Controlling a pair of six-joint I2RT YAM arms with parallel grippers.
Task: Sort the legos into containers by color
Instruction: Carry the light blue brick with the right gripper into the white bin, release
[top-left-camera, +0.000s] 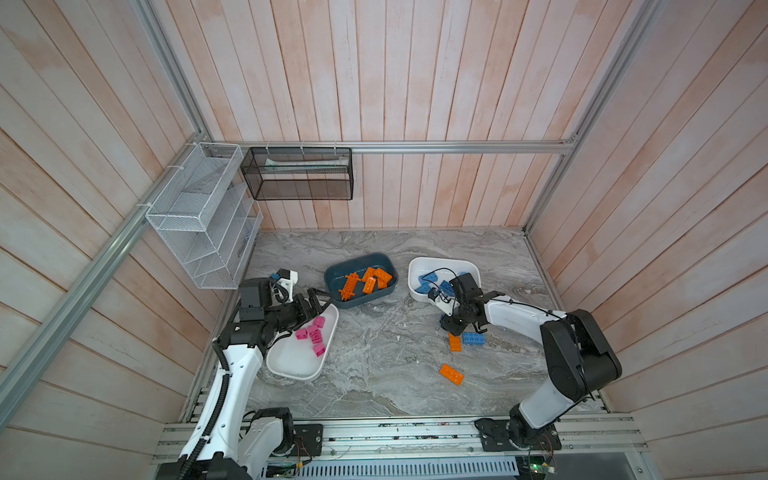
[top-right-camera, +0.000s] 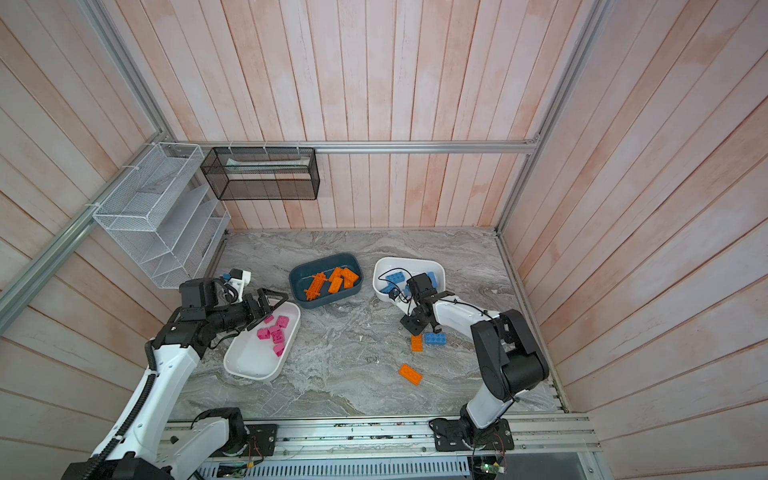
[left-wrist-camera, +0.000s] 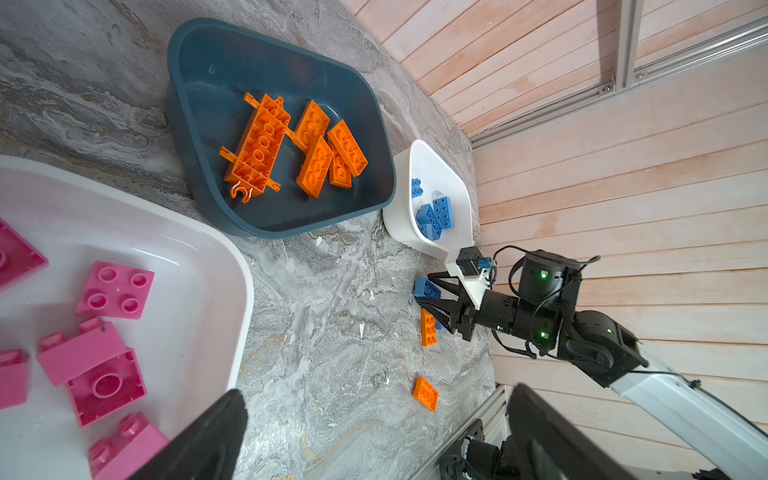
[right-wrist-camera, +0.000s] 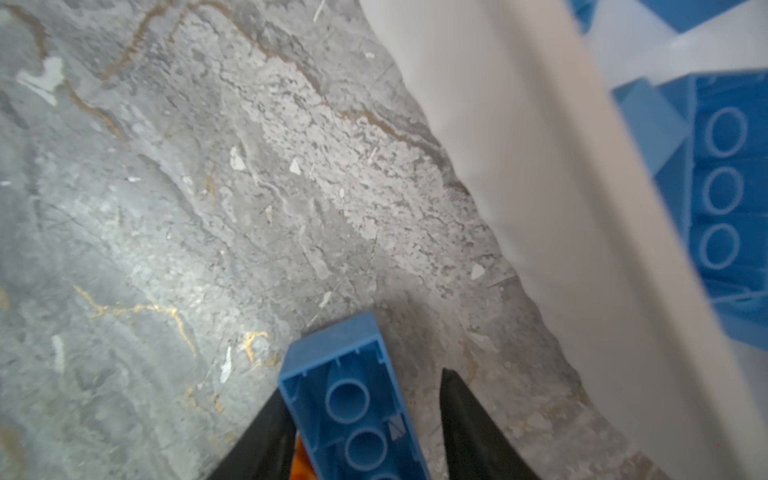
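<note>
Right pincer is half open around a blue brick on the table, one finger touching it, just beside the white tub of blue bricks. Left pincer, far from that tub, is wide open, holding nothing

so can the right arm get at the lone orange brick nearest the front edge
Probably yes: the lone orange brick lies flat on bare table, apart from everything, close to the right tool; but a blue brick sits between its jaws.

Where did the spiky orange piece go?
In both top views the spiky orange piece lies inside the dark teal tub, left of the other orange bricks, near the back middle of the marble table.
</note>
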